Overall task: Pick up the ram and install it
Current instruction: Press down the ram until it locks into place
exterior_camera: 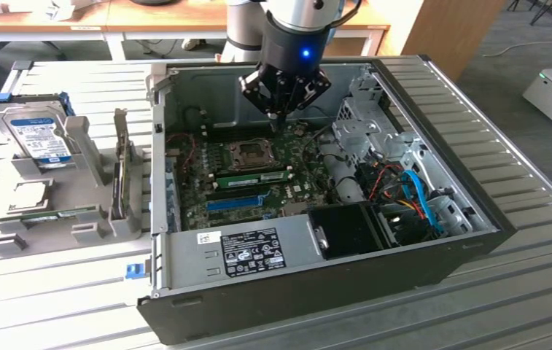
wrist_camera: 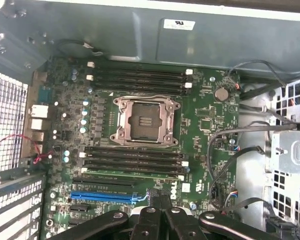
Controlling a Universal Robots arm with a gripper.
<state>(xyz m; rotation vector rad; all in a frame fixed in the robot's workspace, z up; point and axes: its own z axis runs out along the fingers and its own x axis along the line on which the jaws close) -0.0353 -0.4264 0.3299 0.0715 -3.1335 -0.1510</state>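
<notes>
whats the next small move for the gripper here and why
Probably lift straight up out of the case. The gripper hangs over the motherboard with its fingers shut on nothing, and a green ram stick looks seated beside the blue slot, so nothing there seems to need gripping.

Lab room, ridged metal surface [exterior_camera: 538, 292].
You've got wooden desks [exterior_camera: 159, 22] behind, grey carpet floor [exterior_camera: 504, 69] beside.

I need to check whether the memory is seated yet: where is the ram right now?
In the exterior view the ram lies in a motherboard slot inside the case, between the CPU socket and the blue expansion slot.
</notes>
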